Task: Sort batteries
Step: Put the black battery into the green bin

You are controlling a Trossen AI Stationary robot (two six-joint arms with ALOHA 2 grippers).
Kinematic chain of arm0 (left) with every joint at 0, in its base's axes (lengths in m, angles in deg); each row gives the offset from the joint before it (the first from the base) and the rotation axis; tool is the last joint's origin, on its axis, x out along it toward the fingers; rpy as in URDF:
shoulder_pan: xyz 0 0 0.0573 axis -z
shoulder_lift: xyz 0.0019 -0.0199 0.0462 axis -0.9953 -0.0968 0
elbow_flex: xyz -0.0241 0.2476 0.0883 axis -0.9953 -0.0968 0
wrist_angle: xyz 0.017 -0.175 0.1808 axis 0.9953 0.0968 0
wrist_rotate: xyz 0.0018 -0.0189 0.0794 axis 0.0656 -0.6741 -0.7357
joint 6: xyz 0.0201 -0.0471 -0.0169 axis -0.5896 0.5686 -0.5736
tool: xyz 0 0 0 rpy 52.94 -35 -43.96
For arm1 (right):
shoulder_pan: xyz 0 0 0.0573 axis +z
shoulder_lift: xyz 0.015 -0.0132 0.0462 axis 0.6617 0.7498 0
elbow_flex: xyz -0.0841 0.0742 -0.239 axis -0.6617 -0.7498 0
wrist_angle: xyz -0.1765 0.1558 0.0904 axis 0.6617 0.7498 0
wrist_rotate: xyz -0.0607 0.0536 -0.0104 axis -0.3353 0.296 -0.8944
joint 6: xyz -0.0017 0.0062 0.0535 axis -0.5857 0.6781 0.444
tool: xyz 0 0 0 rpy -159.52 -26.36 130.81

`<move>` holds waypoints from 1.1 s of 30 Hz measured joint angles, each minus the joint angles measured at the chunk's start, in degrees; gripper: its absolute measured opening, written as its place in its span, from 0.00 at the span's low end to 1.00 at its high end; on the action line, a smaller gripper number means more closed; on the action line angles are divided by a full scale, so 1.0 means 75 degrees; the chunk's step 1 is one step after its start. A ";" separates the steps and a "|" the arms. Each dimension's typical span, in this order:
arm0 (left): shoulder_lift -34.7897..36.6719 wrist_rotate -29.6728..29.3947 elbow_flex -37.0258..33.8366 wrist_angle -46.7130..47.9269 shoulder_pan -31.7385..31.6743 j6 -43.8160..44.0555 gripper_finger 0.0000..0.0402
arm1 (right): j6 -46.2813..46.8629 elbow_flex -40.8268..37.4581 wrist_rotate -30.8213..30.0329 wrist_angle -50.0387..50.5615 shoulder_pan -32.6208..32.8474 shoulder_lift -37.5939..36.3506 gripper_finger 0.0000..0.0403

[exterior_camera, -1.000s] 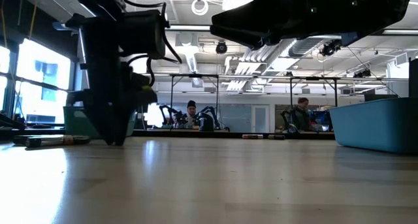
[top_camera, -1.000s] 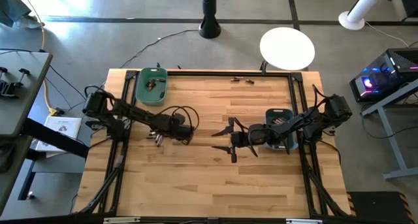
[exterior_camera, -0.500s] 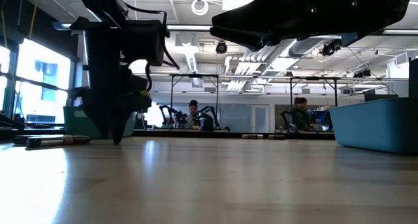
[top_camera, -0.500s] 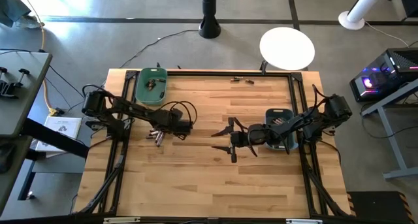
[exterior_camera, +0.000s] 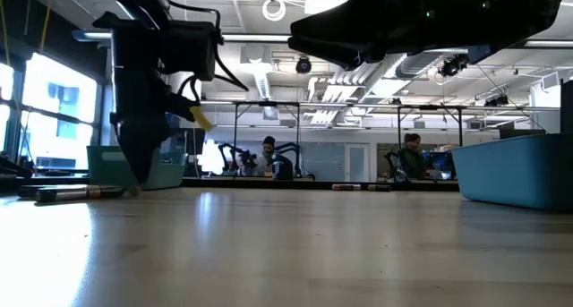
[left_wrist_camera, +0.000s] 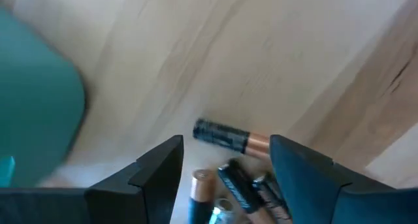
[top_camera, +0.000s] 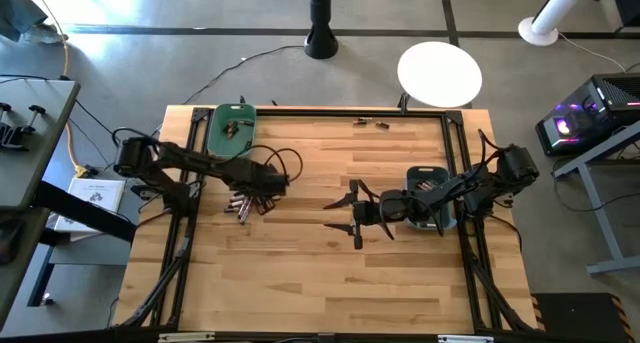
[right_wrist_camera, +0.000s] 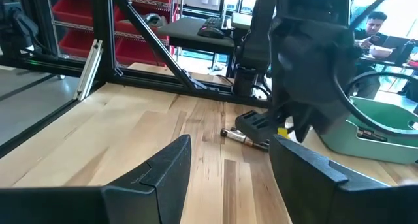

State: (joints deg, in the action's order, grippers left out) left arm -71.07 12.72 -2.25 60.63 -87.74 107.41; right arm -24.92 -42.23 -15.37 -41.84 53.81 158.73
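The left gripper (top_camera: 243,196) hangs with its fingers spread wide and empty over a loose cluster of batteries (top_camera: 238,206) at about nine o'clock on the wooden surface (top_camera: 320,273). One copper-topped battery (left_wrist_camera: 228,135) lies between its fingers (left_wrist_camera: 157,168). More batteries sit in the green bin (top_camera: 232,132) at eleven o'clock, and two lie at twelve o'clock by the far edge. The right gripper (top_camera: 345,210) waits near the centre, wide apart and empty, beside the blue-grey bin (top_camera: 432,199) at three o'clock.
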 joint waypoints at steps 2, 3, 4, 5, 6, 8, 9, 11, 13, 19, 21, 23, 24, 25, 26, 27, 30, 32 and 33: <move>-0.0060 0.0012 0.0000 -0.0006 -0.0072 -0.0789 0.55 | 0.0017 0.0000 0.0000 -0.0020 0.0000 0.0000 0.50; -0.0072 0.0015 0.0000 0.0000 -0.0080 -0.1232 0.55 | 0.0017 0.0000 0.0000 -0.0024 0.0000 0.0000 0.50; -0.0077 0.0016 0.0000 0.0002 -0.0075 -0.1692 0.55 | 0.0017 0.0000 0.0001 -0.0025 0.0000 0.0000 0.50; -0.0077 0.0016 0.0000 0.0002 -0.0054 -0.2154 0.55 | 0.0017 0.0000 0.0000 -0.0037 0.0000 0.0000 0.50; -0.0077 0.0016 0.0003 0.0002 -0.0013 -0.2610 0.55 | 0.0018 0.0000 0.0000 -0.0045 0.0000 0.0000 0.50; -0.0077 0.0044 0.0003 0.0002 0.0044 -0.3420 0.55 | 0.0020 0.0000 0.0000 -0.0047 0.0000 0.0000 0.50; -0.0077 0.0054 0.0003 0.0002 0.0053 -0.3789 0.55 | 0.0020 0.0000 0.0000 -0.0047 0.0000 0.0000 0.50; -0.0077 0.0275 0.0009 0.0004 0.0048 -0.4544 0.55 | 0.0020 0.0000 0.0000 -0.0050 0.0000 0.0000 0.50; -0.0077 0.0632 0.0009 0.0005 0.0014 -0.5210 0.54 | 0.0024 0.0000 0.0000 -0.0047 0.0000 0.0000 0.50; -0.0077 0.0716 0.0012 -0.0042 -0.0318 -0.5886 0.50 | 0.0052 0.0000 0.0000 -0.0047 0.0000 0.0000 0.50; -0.0077 0.0718 0.0012 -0.0105 -0.0457 -0.5985 0.48 | 0.0052 0.0000 0.0000 -0.0047 0.0000 0.0000 0.50; -0.0077 0.0736 0.0015 -0.0196 -0.0592 -0.6099 0.46 | 0.0052 0.0000 0.0000 -0.0041 0.0000 0.0000 0.50; -0.0077 0.0781 0.0015 -0.0256 -0.0652 -0.6211 0.44 | 0.0052 0.0000 0.0000 -0.0037 0.0000 0.0000 0.50; -0.0077 0.0829 0.0015 -0.0314 -0.0709 -0.6324 0.43 | 0.0052 0.0000 0.0000 -0.0017 0.0000 0.0000 0.50; -0.0077 0.0864 0.0015 -0.0359 -0.0756 -0.6451 0.42 | 0.0052 0.0000 0.0000 0.0006 0.0000 0.0000 0.50; -0.0077 0.0875 0.0015 -0.0413 -0.0794 -0.6568 0.41 | 0.0052 0.0000 0.0000 0.0011 0.0000 0.0000 0.50; -0.0077 0.0890 0.0017 -0.0532 -0.0873 -0.6942 0.39 | 0.0054 0.0000 0.0000 0.0005 0.0000 0.0000 0.50; -0.0077 0.0858 0.0017 -0.0491 -0.0870 -0.7256 0.38 | 0.0055 0.0000 0.0000 0.0008 0.0000 0.0000 0.50; -0.0077 0.0761 0.0017 -0.0479 -0.0868 -0.7400 0.38 | 0.0054 0.0000 0.0000 0.0006 0.0000 0.0000 0.50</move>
State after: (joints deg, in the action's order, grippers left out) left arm -71.64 18.42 -2.12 57.03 -94.25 51.91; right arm -24.51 -42.23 -15.37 -41.79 53.81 158.73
